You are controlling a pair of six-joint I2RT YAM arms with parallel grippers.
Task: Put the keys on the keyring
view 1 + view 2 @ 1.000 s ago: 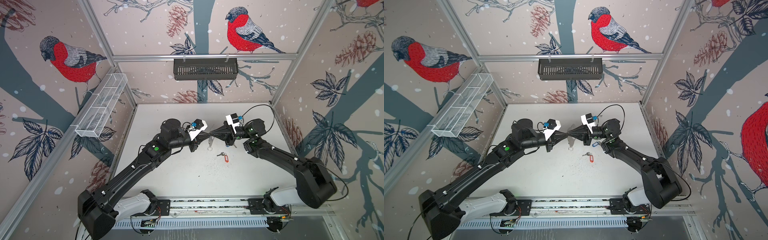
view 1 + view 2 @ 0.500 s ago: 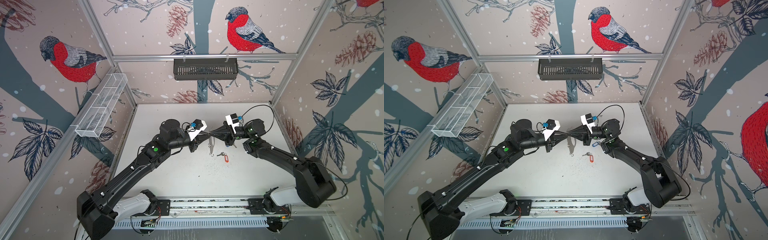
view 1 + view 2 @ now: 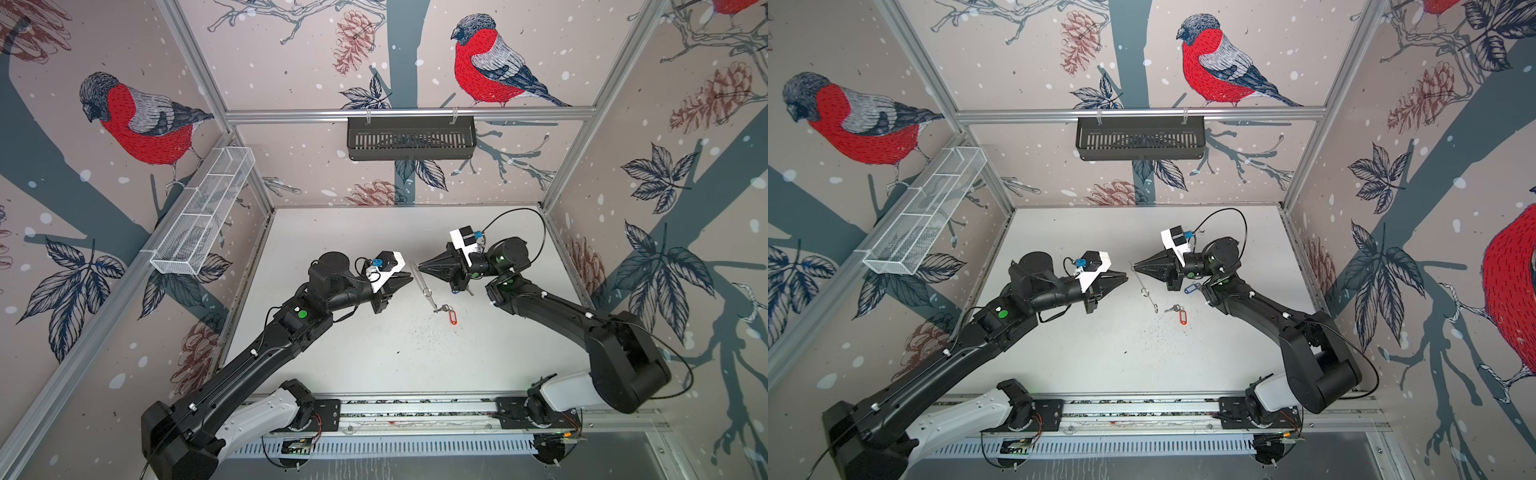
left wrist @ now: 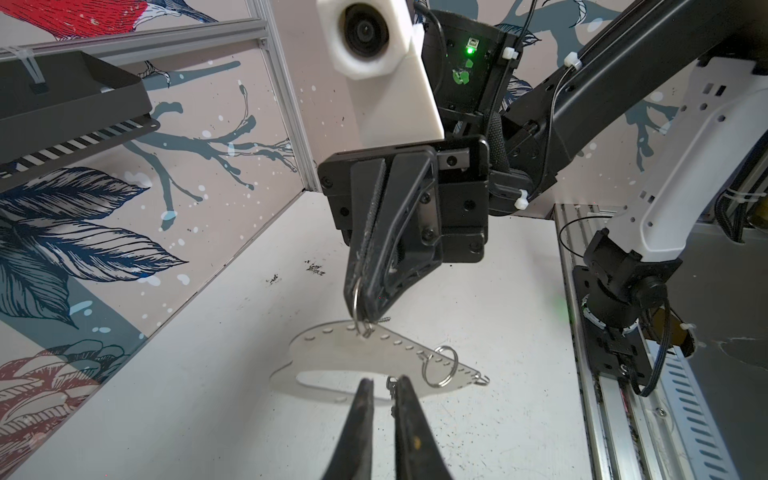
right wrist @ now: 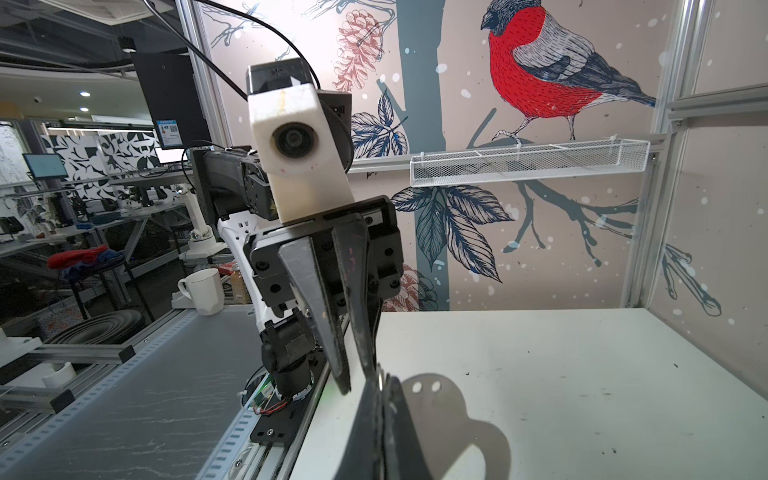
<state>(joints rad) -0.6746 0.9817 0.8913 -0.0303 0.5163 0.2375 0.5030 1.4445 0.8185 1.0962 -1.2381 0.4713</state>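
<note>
I am judging the keyring (image 4: 374, 353) light, stiff and slippery. Right gripper (image 4: 364, 309) is clamping one of its rings; left gripper (image 4: 382, 386), slightly apart, should pinch the flat edge.

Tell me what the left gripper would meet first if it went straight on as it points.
Probably the keyring plate hanging from the right gripper, near its slot; exact depth is unclear.

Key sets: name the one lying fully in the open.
The red-tagged set, entirely visible on the table; the blue-tagged set is partly hidden beneath the right arm.
</note>
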